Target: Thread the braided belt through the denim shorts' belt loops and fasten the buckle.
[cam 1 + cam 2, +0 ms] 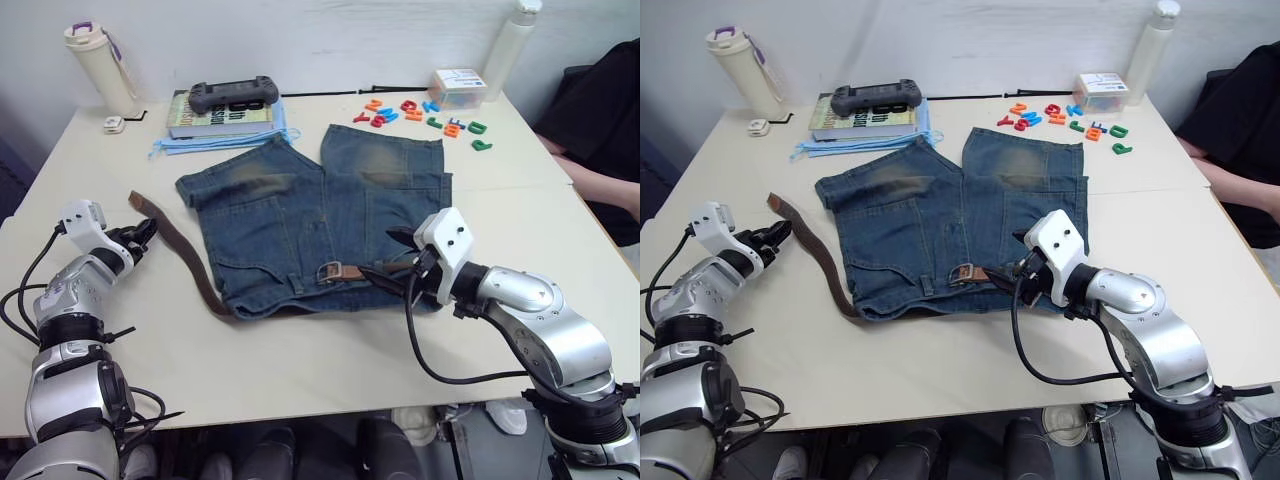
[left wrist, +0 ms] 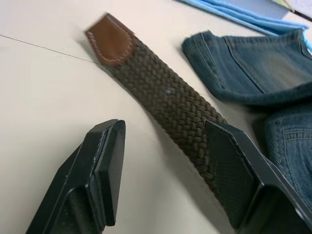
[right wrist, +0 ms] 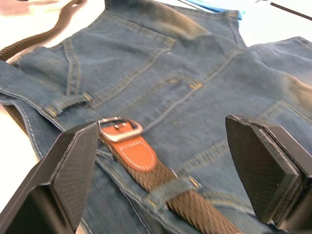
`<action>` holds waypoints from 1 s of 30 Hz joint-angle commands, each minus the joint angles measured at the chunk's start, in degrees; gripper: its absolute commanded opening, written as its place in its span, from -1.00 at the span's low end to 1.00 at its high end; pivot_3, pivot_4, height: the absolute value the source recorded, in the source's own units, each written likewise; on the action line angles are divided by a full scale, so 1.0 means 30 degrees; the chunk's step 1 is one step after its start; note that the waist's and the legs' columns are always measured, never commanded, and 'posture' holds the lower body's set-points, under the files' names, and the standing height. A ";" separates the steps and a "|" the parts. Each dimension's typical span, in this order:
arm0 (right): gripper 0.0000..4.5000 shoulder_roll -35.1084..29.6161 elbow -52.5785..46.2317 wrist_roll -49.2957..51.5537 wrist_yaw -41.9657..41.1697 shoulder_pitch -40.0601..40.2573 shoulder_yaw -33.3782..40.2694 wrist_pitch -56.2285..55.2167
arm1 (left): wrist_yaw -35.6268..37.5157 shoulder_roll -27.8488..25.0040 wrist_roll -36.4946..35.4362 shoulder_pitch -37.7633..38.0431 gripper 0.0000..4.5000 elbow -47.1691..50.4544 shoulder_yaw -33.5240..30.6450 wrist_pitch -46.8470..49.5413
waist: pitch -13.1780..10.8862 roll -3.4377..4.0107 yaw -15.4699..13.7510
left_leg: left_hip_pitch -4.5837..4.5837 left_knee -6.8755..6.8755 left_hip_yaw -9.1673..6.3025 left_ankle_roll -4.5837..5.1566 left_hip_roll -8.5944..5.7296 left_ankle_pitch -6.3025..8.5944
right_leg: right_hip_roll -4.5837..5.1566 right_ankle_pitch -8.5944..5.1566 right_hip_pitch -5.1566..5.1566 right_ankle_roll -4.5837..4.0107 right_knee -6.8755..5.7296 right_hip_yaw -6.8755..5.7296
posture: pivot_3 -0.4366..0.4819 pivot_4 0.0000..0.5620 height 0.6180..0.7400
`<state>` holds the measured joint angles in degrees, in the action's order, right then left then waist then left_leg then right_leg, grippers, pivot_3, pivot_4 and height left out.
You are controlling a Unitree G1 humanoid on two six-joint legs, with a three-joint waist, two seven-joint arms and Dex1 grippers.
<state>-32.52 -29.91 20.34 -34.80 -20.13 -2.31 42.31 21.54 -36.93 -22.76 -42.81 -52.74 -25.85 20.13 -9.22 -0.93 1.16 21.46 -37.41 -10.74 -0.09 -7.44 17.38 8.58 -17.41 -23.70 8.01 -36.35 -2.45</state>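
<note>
Take the blue denim shorts (image 1: 320, 225), spread flat mid-table with the waistband toward you, as your reference.

1. Left of the shorts, your left gripper (image 1: 143, 238) hovers low with its two black fingers (image 2: 105, 170) partly open and holding nothing. The long dark brown braided belt (image 1: 185, 255) runs under the right one; its tan leather tip (image 2: 111, 41) lies on the table just beyond.
2. The belt curves from that tip down to the left corner of the waistband and disappears there; how many denim belt loops (image 3: 173, 187) it passes cannot be told.
3. At the waistband's centre, the rectangular silver metal buckle (image 3: 120, 129) rests flat on the denim, unfastened.
4. Right of the buckle, your right gripper (image 1: 405, 262) sits over the waistband, fingers wide apart and empty.

To proceed well, close the left fingers squarely across the strap near the tip, keep the weave untwisted, and steady the buckle end so the shorts do not bunch.
</note>
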 commanded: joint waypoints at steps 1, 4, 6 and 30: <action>0.95 -0.0068 -0.0920 0.0276 -0.0108 -0.0009 -0.0070 -0.0175 | 0.0437 0.0161 -0.0234 -0.0386 0.28 0.0314 -0.0019 0.0514 | 0.0000 0.0000 -0.0173 | -0.0005 0.0005 0.0024 0.0001 0.0004 0.0001 | -0.0004 0.0001 -0.0007 0.0002 0.0012 0.0023 | -0.05 -0.47 0.96; 0.95 -0.0084 -0.1207 0.0397 -0.0207 0.0101 -0.0199 -0.0137 | 0.1003 0.0545 -0.0487 -0.0373 0.28 0.0883 0.0131 0.1526 | -0.0002 -0.0003 -0.0356 | -0.0028 0.0035 0.0094 0.0004 0.0024 0.0005 | -0.0025 0.0004 -0.0027 0.0007 0.0092 0.0098 | -0.05 -0.47 0.96; 0.95 -0.0084 -0.1330 0.0526 -0.0234 0.0147 -0.0232 -0.0103 | 0.1204 0.0788 -0.0382 -0.0453 0.28 0.1290 0.0396 0.1890 | -0.0002 -0.0003 -0.0377 | -0.0029 0.0041 0.0112 0.0004 0.0029 0.0006 | -0.0027 0.0006 -0.0033 0.0009 0.0095 0.0121 | -0.05 -0.47 0.96; 0.95 0.0477 -0.2037 0.1214 0.0782 -0.0135 -0.0332 0.0376 | -0.3394 0.0768 0.6605 -0.0505 0.28 0.1323 0.6056 0.2466 | -0.0032 -0.0064 -0.0321 | -0.0106 0.0092 0.0573 0.0066 0.0063 0.0045 | -0.0080 0.0040 -0.0248 0.0056 -0.0035 0.0575 | -0.05 -0.47 0.96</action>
<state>-31.42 -33.67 23.25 -32.92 -19.72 -4.09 43.82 11.83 -34.94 -4.65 -46.79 -46.91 -8.85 25.22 -9.32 -1.12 0.19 21.12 -37.13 -8.97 0.13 -7.25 17.52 8.33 -17.29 -24.47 8.18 -36.48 -0.69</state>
